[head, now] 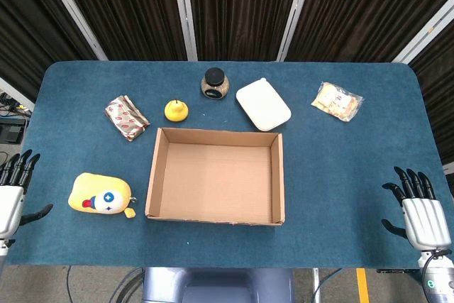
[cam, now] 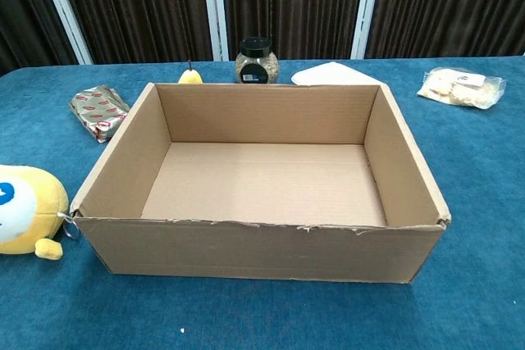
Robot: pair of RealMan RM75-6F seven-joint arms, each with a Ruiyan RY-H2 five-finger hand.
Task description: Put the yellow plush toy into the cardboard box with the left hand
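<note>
I saw the cardboard box (head: pixel 216 176) standing open and holding nothing, with the yellow plush toy (head: pixel 101 194) lying on the table (head: pixel 355 175) just beside its left wall. My left hand (head: pixel 13 188) sat further left of the box, beyond the toy, fingers spread and holding nothing. My right hand (head: pixel 420 211) rested well to the right of the box, fingers likewise apart and holding nothing.
</note>
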